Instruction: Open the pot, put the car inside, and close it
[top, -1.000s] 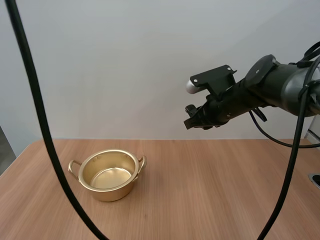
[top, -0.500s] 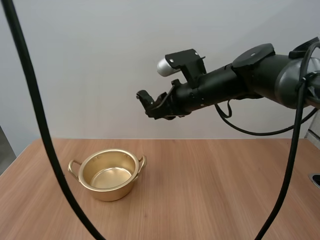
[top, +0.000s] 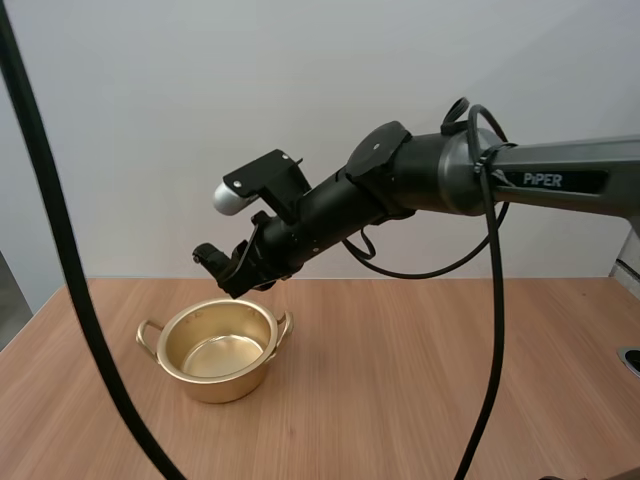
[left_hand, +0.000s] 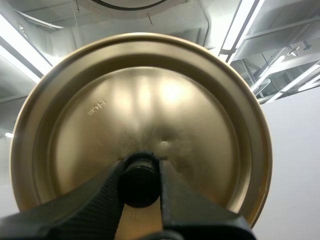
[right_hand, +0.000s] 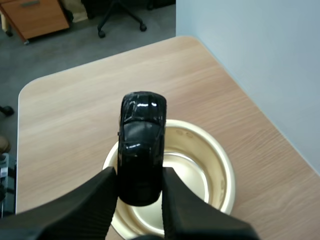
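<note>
— Pinching anything?
— My right gripper (right_hand: 139, 176) clamps the black car (right_hand: 141, 145) between its fingers, above the open pot (right_hand: 223, 172); my left gripper (left_hand: 140, 172) grips the lid (left_hand: 150, 100) by its knob (left_hand: 138, 184)
— Changed?
— Right arm (top: 420, 185) swung left, toward the pot

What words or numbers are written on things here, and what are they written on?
"PiPER": white letters on the right arm.
A small stamped mark on the lid: too faint to read.
Nothing to read on the pot or the car.
</note>
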